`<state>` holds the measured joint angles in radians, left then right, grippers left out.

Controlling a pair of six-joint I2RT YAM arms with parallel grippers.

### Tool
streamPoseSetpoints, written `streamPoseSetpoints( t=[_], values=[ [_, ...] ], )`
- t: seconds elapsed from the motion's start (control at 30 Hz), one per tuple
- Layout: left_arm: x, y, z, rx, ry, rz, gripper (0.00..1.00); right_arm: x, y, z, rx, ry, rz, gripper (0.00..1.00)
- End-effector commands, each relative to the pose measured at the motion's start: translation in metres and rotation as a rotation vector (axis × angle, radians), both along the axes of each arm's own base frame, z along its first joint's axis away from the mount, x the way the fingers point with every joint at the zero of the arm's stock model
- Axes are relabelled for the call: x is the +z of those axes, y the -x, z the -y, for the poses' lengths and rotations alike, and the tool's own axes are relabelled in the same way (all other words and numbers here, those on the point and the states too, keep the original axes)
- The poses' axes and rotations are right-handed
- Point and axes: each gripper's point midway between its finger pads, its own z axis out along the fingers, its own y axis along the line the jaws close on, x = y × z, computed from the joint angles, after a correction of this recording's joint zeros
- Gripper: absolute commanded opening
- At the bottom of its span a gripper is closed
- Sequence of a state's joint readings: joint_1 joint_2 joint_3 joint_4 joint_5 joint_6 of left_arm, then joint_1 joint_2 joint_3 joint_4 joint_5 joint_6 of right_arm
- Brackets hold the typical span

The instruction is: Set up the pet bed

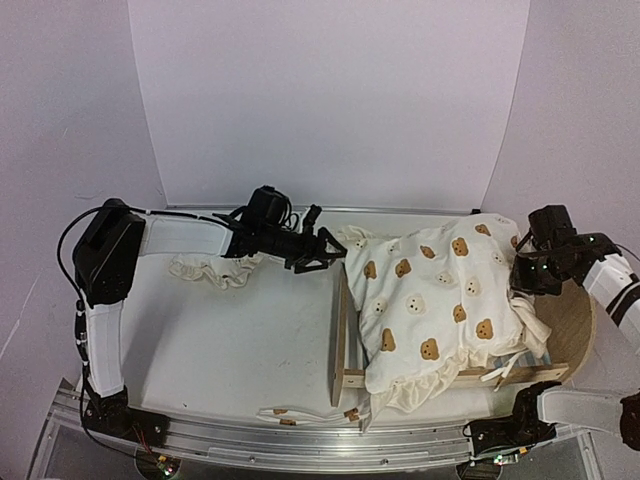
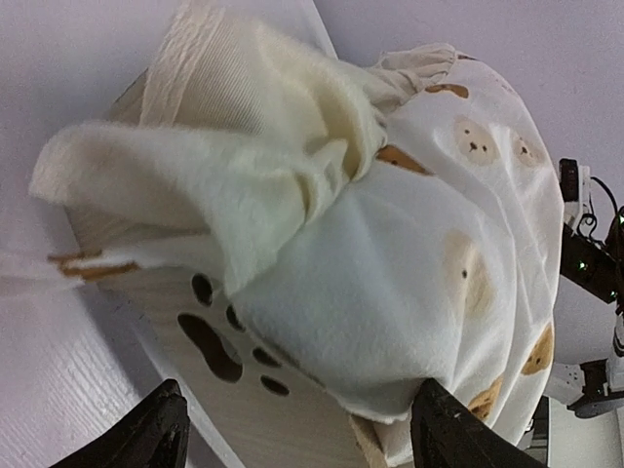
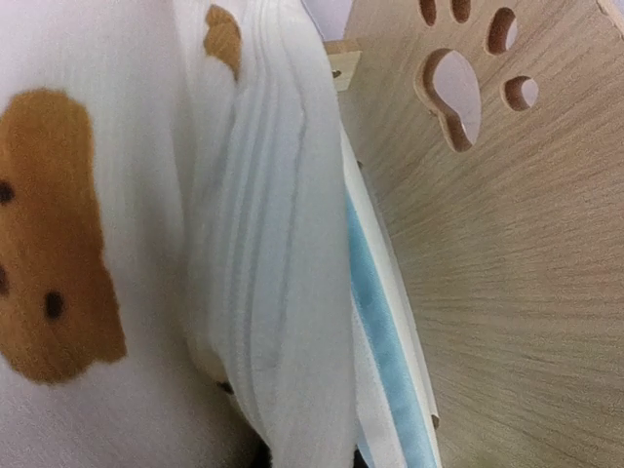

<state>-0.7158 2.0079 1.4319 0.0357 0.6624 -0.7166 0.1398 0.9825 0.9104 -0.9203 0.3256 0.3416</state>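
Pet bed: The small light-wood pet bed [image 1: 340,340], with its blue-and-white striped base [image 3: 385,331], stands on the right half of the white counter [image 1: 230,340]. Its rounded paw-print headboard [image 1: 575,320] sits at the right edge.
Done: The large cream bear-print ruffled cushion [image 1: 430,290] lies on the frame.
Left to do: The cushion is humped, its ruffle spilling over the near rail and its ties loose. The small bear-print pillow [image 1: 300,413] lies at the near edge, not yet on the bed.
Left claw [image 1: 325,252]: Spread wide and gripping nothing, just beside the cushion's far-left corner.
Right claw [image 1: 522,272]: Closed tight at the headboard end, apparently pinching the gathered cushion edge.
Room: Bare counter shows left of the footboard. A cream ruffled cloth [image 1: 210,268] lies under the left arm by the far edge. The headboard side looks tight.
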Motion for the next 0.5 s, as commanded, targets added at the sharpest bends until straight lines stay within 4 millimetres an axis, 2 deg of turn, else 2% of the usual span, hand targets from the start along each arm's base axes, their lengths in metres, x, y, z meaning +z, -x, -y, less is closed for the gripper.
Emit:
streamPoseSetpoints(
  t=[0.0, 0.07, 0.13, 0.23, 0.33, 0.37, 0.4, 0.43, 0.47],
  values=[
    [0.063, -0.024, 0.029, -0.019, 0.145, 0.146, 0.78, 0.033, -0.006, -0.014, 0.008, -0.117, 0.117, 0.02],
    [0.063, -0.036, 0.037, -0.008, 0.149, 0.155, 0.69, 0.038, -0.002, -0.02, 0.018, -0.156, 0.133, 0.06],
    [0.064, -0.047, 0.046, -0.008, 0.158, 0.17, 0.56, 0.042, 0.002, -0.024, 0.025, -0.189, 0.136, 0.1],
    [0.071, -0.06, 0.056, -0.008, 0.174, 0.217, 0.38, 0.052, 0.01, -0.03, 0.029, -0.239, 0.136, 0.1],
    [0.081, -0.071, 0.064, -0.022, 0.193, 0.264, 0.21, 0.065, 0.017, -0.046, 0.067, -0.339, 0.15, 0.09],
    [0.088, -0.076, 0.067, -0.021, 0.203, 0.291, 0.14, 0.069, 0.023, -0.048, 0.064, -0.356, 0.143, 0.09],
    [0.084, -0.079, 0.069, -0.02, 0.195, 0.298, 0.08, 0.075, 0.025, -0.049, 0.064, -0.37, 0.152, 0.09],
    [0.088, -0.084, 0.07, -0.013, 0.197, 0.316, 0.02, 0.08, 0.029, -0.049, 0.059, -0.378, 0.152, 0.09],
    [0.089, -0.088, 0.071, -0.011, 0.196, 0.327, 0.0, 0.082, 0.034, -0.048, 0.049, -0.384, 0.146, 0.09]
  ],
)
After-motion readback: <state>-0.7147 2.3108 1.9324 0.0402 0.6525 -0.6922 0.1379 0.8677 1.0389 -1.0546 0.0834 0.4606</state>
